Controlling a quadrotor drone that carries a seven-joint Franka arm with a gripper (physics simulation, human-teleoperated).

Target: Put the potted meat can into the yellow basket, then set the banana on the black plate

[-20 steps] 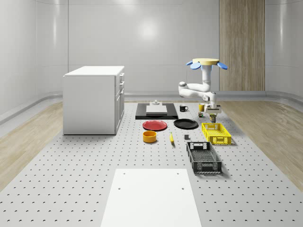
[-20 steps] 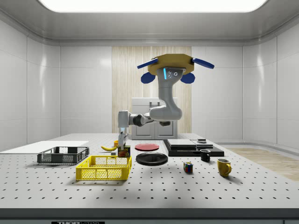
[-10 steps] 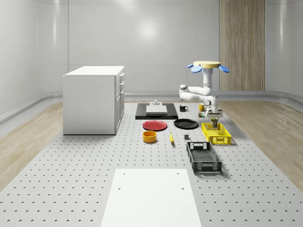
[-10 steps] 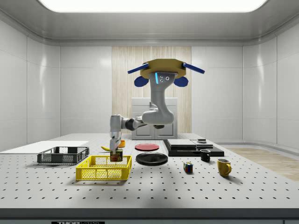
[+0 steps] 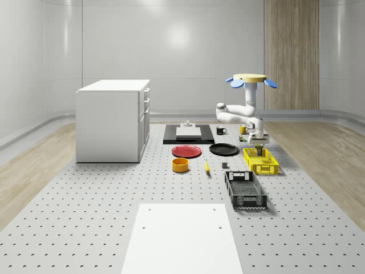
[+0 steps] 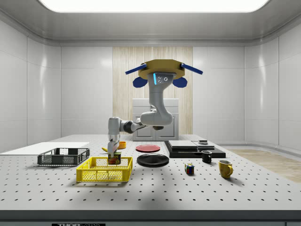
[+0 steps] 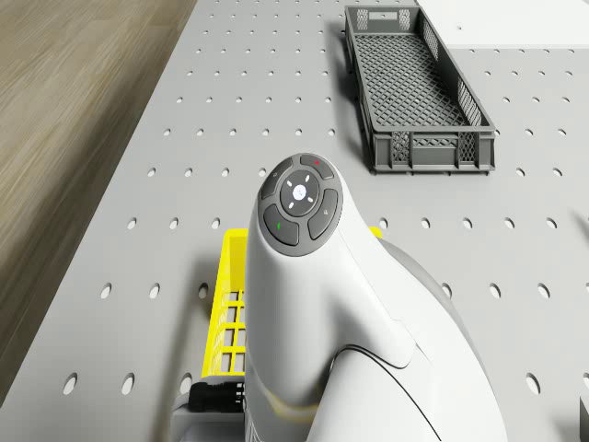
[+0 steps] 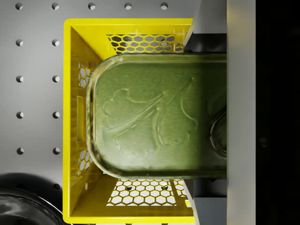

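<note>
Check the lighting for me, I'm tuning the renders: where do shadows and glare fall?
Side view: soft shadow on the table under the yellow basket. Whole-scene view: bright glare on the back wall. Wrist view: potted meat can dimly lit.

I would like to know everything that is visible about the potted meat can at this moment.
The potted meat can has a dull green, metallic-looking top of rounded rectangular shape, embossed with a leaf-like figure, and what looks like a pull ring near one end. The gripper holds it between its fingers, which press on its two long sides. In the side view the can hangs upright, partly below the rim of the yellow basket, over the basket's end nearer the black plate. Whether it touches the basket floor cannot be seen.
</note>
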